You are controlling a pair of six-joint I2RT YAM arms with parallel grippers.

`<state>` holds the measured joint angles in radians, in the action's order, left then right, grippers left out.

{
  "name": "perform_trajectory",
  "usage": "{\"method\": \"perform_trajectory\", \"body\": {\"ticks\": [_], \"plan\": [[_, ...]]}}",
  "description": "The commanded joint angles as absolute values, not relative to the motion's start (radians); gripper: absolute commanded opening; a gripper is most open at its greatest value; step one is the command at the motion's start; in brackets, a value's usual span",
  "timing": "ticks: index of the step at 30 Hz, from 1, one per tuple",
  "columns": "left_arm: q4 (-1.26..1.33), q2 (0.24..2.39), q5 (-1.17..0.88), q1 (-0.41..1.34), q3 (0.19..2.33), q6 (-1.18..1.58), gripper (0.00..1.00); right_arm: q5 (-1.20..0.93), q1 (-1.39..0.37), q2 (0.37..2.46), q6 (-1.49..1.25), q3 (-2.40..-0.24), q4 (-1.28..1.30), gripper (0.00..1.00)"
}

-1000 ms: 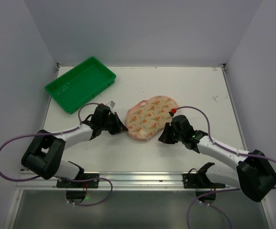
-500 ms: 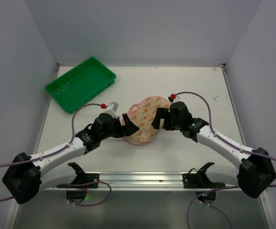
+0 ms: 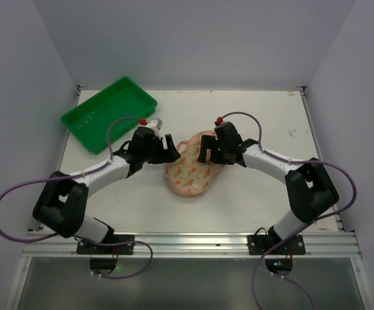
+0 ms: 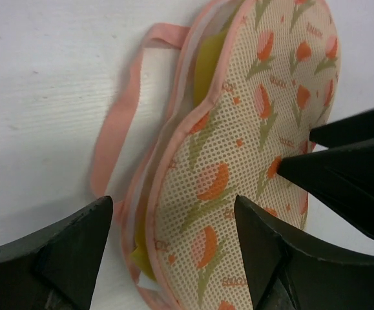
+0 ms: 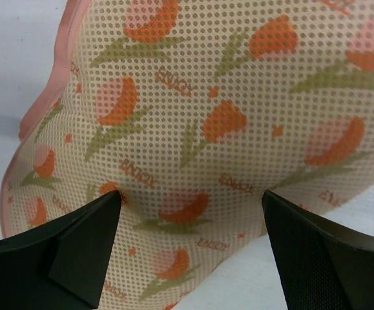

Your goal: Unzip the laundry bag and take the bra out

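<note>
A: Where is the laundry bag [image 3: 190,169]?

B: Flat on the white table [image 3: 264,116], about the middle, lying slantwise with its far end between the two arms. The green tray [image 3: 109,113] sits well apart from it, at the far left corner

A: And the left gripper [image 3: 171,145]?

B: Its fingers are spread wide and hold nothing. From above it stands just beside the bag's far left edge, pointing at it. In the left wrist view the left gripper [image 4: 172,203] has the bag's [image 4: 238,148] pink-trimmed edge running up between its two fingers, and the pink loop [image 4: 119,110] lies flat on the table to the left of that edge

A: The right gripper [image 3: 203,152]?

B: Also wide apart, gripping nothing. It is over the bag's far right end. In its own view the right gripper [image 5: 190,197] has the bag's [image 5: 199,110] printed mesh filling the space between and beyond its fingers. Whether the tips touch the fabric I cannot tell

A: Is the bag unzipped?

B: I cannot tell. Along the side, between the two pink trims, something yellow [image 4: 209,58] shows, but the zip itself is not clear enough to read

A: How close are the two grippers?

B: Near each other. The right one's dark fingers reach into the left wrist view from the right, across the bag
</note>
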<state>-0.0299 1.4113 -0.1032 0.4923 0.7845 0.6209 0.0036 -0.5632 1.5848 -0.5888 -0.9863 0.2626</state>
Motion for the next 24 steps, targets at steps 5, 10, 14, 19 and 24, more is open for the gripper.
{"method": "perform_trajectory", "body": {"ticks": [5,10,14,19,24], "plan": [[0.181,1.511,-0.357,0.509,0.734,0.650,0.74,-0.208,-0.540,1.768,-0.393,-1.212,0.219,0.90],[0.216,1.398,-0.331,0.560,0.585,0.745,0.73,-0.336,-0.546,1.874,-0.342,-1.339,0.241,0.89],[0.151,1.257,-0.266,0.568,0.515,0.781,0.74,-0.368,-0.554,1.882,-0.334,-1.358,0.245,0.88],[-0.006,1.141,-0.034,0.546,0.572,0.782,0.80,-0.304,-0.552,1.726,-0.350,-1.336,0.273,0.91],[-0.060,1.201,-0.015,0.499,0.646,0.801,0.81,-0.152,-0.551,1.545,-0.388,-1.303,0.328,0.97]]}}
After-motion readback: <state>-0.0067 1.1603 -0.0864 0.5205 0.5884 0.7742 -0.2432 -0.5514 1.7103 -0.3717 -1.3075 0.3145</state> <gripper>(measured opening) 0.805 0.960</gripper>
